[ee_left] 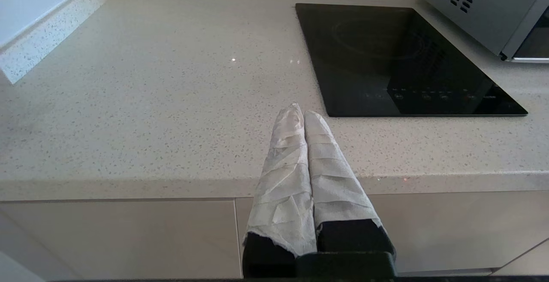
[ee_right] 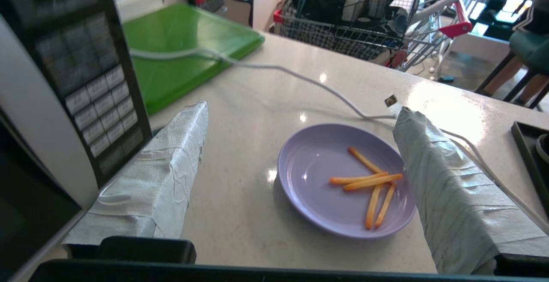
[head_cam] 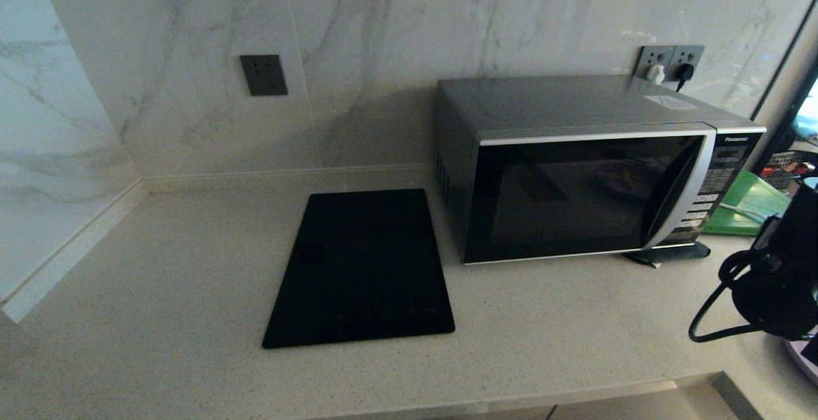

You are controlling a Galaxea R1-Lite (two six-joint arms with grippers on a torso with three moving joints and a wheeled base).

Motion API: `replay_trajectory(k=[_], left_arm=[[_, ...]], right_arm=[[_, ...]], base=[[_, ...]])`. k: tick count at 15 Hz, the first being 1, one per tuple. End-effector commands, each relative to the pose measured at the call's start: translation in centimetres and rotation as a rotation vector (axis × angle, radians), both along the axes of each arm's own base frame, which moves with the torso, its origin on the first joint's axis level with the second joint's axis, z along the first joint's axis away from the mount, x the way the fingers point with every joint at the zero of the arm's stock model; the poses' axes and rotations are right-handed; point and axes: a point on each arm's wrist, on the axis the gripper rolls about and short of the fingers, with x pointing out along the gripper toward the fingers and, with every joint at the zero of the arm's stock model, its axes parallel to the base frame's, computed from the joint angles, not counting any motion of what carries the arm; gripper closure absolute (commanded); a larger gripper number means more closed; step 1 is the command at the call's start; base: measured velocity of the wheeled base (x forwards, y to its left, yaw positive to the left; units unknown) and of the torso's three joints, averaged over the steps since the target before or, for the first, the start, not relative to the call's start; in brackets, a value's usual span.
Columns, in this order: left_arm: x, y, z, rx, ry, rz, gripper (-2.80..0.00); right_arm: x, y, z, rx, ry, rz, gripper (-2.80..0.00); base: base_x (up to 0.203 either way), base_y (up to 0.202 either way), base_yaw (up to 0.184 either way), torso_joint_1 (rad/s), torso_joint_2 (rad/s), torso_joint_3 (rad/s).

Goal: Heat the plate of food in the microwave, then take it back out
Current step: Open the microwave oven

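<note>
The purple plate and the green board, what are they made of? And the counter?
The plate looks like smooth plastic, maybe melamine: even lilac colour with a soft shine. The green board seems plastic too, one flat bright colour, slightly glossy. The counter looks like polished stone or a man-made stone: pale, speckled, and it mirrors the lights.

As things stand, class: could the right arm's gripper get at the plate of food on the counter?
Probably yes. The right gripper is open, its wrapped fingers spread narrower than the plate of food but wide enough for its rim, with bare counter between. The white cable runs just beyond the plate's far rim, so it might get snagged.
</note>
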Motion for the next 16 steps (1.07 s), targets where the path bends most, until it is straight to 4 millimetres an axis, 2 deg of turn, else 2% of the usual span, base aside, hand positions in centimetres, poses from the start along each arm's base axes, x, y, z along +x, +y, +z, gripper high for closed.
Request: replay_trajectory(k=[1,7,11,16], left_arm=[[0.0,0.0,0.0,-0.001,0.001,0.001,0.0],[0.0,0.0,0.0,-0.001,0.001,0.001,0.0],[0.0,0.0,0.0,-0.001,0.001,0.001,0.0],[0.0,0.0,0.0,-0.001,0.001,0.001,0.0]], right_arm=[[0.7,0.8,-1.2,-0.012,0.051,0.016,-2.8],[0.9,2.0,-2.7,-0.004,0.054,0.055,-2.8],[0.8,2.2,-2.9,-0.003,0.047,0.068,-2.8],[2.1,2.9,-4.6,-0.015,0.097,0.066,-2.8]], base=[[0.0,0.0,0.0,0.0,0.0,0.0],[0.0,0.0,0.0,0.0,0.0,0.0],[0.0,0.0,0.0,0.0,0.0,0.0],[0.0,0.0,0.0,0.0,0.0,0.0]])
